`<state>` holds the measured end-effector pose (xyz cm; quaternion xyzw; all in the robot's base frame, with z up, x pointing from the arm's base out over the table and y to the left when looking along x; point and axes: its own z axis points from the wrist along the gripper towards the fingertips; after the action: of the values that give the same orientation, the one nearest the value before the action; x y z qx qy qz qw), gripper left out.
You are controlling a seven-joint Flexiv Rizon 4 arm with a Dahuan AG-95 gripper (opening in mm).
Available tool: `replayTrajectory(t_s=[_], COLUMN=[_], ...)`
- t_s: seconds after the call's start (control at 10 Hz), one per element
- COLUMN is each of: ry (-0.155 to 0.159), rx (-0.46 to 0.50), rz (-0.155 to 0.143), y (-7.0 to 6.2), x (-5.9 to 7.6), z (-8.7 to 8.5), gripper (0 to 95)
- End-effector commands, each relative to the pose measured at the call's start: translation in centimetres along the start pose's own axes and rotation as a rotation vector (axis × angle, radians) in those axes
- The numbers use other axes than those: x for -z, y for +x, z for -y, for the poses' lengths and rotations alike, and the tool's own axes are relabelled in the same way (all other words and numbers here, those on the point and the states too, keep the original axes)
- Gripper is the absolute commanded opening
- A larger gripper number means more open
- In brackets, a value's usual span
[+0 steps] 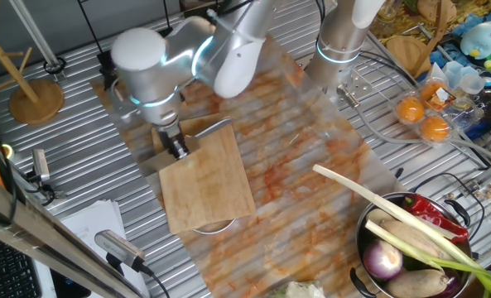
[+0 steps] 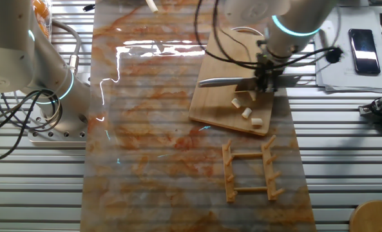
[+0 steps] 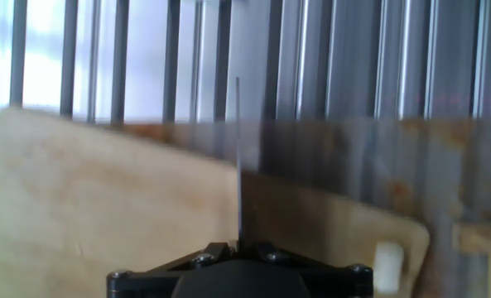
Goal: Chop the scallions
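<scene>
Several short pale cream scallion chunks lie on the wooden cutting board, near its front right corner. My gripper is shut on the blade of a knife. The blade lies flat-looking across the board just behind the chunks. In one fixed view the gripper sits at the board's far left corner. In the hand view the blade shows edge-on as a thin line above the board. One chunk lies at the lower right there.
A wooden rack lies just in front of the board. A metal bowl at the right holds a long leek, a purple onion and a red chili. A second arm's base stands at the left. A phone lies at the far right.
</scene>
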<state>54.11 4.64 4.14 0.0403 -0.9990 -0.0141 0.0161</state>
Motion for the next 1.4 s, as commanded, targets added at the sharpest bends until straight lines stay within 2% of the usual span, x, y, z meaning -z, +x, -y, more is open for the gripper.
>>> replayTrajectory(t_s=[0.1, 0.2, 0.4, 0.5, 0.6, 0.8, 0.9, 1.0, 1.1, 1.2, 1.4], ry=[0.007, 0.009, 0.001, -0.006, 0.003, 0.007, -0.006, -0.004, -0.007, -0.028, -0.017], rx=[0.004, 0.014, 0.033, 0.029, 0.030, 0.036, 0.034, 0.038, 0.041, 0.027, 0.012], rz=[0.002, 0.008, 0.000, 0.000, -0.002, 0.015, 0.020, 0.021, 0.029, 0.034, 0.035], y=[0.9, 2.1, 3.6, 3.8, 3.9, 4.3, 4.3, 4.1, 3.3, 2.5, 1.0], x=[-5.0, -5.8, -5.2, -4.6, -4.6, -5.5, -5.7, -5.4, -4.6, -4.0, -4.0], z=[0.2, 0.5, 0.7, 0.6, 0.5, 1.0, 1.1, 1.1, 1.1, 1.0, 0.7], gripper=[0.0, 0.0, 0.0, 0.0, 0.0, 0.0, 0.0, 0.0, 0.0, 0.0, 0.0])
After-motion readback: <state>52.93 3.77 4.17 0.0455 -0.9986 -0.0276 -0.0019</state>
